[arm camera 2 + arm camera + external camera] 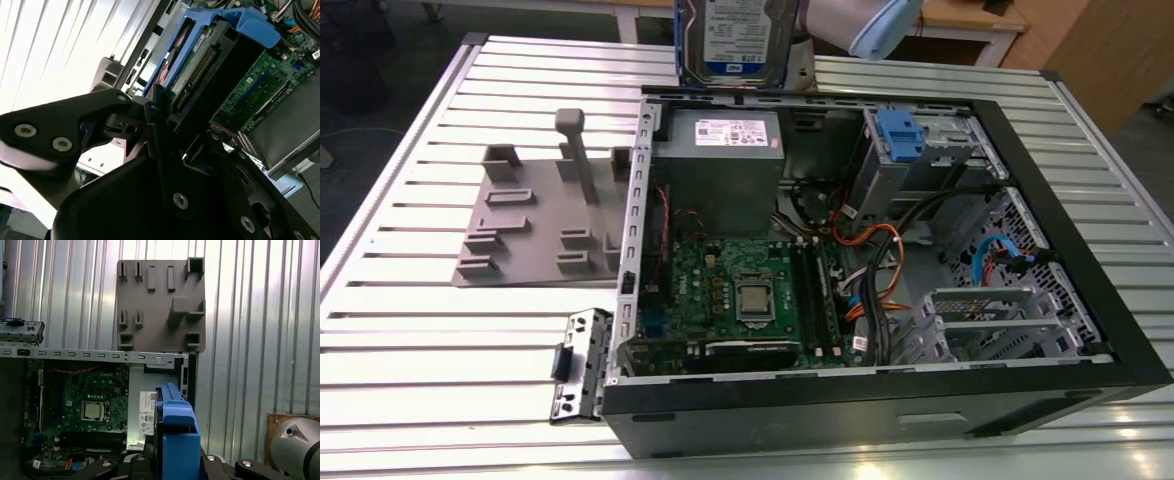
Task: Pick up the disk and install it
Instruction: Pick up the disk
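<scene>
The gripper has its black jaws pinched on 1 end of the disk. The disk stands upright in the air, above the far wall of the open computer case. In the exterior view its white-and-blue label faces the camera, with the pale arm just beside it on the exterior view's right. In both wrist views the bright blue carrier frame runs along the disk's edges, and the disk touches nothing but the jaws.

The case lies on its side on the slatted metal bench, filling the middle and the side toward the exterior view's right. Inside it, a grey power supply box with a white sticker sits against the far wall. The green motherboard lies nearer the front. A small blue tab stands in the metal drive cage at the far corner, on the exterior view's right, with orange and blue cables trailing below it.

On the bench toward the exterior view's left lies a grey fixture plate with raised blocks and 1 upright post. A loose metal bracket rests against the case's near corner
</scene>
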`<state>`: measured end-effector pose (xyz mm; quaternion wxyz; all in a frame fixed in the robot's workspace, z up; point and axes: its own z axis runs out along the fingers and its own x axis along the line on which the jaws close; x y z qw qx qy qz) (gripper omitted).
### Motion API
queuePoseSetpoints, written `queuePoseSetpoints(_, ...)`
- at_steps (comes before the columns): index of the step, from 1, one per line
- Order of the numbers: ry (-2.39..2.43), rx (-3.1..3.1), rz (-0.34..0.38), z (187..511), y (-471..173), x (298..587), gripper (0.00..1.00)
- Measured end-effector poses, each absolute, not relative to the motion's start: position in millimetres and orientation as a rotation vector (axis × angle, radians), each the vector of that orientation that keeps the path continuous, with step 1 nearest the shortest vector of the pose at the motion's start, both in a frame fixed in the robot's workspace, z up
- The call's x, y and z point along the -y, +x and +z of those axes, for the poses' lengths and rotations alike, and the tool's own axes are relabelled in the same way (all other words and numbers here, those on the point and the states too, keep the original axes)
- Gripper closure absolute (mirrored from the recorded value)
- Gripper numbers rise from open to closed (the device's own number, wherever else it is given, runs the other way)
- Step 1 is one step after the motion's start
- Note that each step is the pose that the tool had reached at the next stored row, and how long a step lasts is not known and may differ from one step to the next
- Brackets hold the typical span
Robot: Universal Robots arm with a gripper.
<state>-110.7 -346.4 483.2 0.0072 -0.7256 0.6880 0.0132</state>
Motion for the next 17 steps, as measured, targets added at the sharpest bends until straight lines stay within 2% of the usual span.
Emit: queuePoseSetpoints(17, -2.269, -2.151, 0.041, 483, -110, 364, 0.64)
